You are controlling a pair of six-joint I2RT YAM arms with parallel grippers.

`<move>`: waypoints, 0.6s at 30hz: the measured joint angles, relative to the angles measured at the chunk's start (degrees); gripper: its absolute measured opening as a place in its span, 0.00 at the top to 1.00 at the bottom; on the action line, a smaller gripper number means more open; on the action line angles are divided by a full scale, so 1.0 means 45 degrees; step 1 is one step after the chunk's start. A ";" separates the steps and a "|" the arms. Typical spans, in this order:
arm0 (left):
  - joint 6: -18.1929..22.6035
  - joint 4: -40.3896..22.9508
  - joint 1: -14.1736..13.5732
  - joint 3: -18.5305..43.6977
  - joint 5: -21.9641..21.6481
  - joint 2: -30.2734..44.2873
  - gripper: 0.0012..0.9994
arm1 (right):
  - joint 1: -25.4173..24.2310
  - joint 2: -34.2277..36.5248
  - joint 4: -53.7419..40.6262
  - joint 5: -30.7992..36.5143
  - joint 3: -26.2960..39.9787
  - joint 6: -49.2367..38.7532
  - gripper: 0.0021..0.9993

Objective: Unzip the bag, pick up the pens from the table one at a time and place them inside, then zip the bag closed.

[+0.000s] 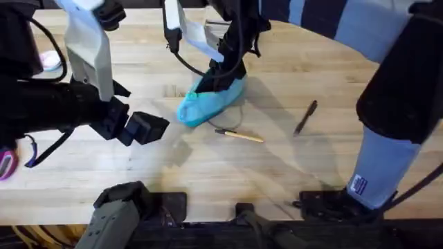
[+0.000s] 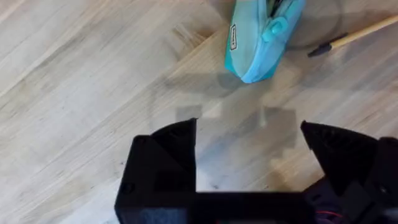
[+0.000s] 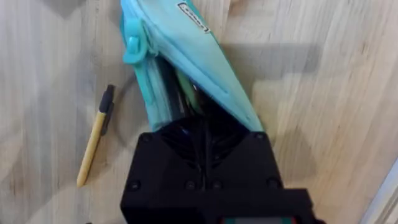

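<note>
The table (image 1: 291,62) carries the bag (image 1: 208,104) near centre, the right gripper (image 3: 199,127) pinched shut in its open mouth, probably on a pen it is putting inside. The left gripper (image 2: 249,149) hovers at the bag's 8 o'clock, fingers apart, free to help. The tan pen (image 1: 239,135) lies at its 5 o'clock, the dark pen (image 1: 305,116) at 3 o'clock. Right wrist view shows the zip parted; the overhead hides it.
</note>
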 joint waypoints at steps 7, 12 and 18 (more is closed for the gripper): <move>0.0000 0.0049 0.0000 0.0000 0.0000 0.0000 0.01 | -0.0010 0.0005 0.0007 -0.0136 0.0000 0.0000 0.97; 0.0000 0.0050 0.0000 0.0000 0.0000 0.0000 0.01 | -0.0010 0.0005 0.0011 -0.0155 0.0000 0.0001 0.82; 0.0000 0.0050 0.0000 0.0000 0.0001 0.0000 0.01 | -0.0010 0.0005 0.0007 -0.0175 0.0000 -0.0046 0.03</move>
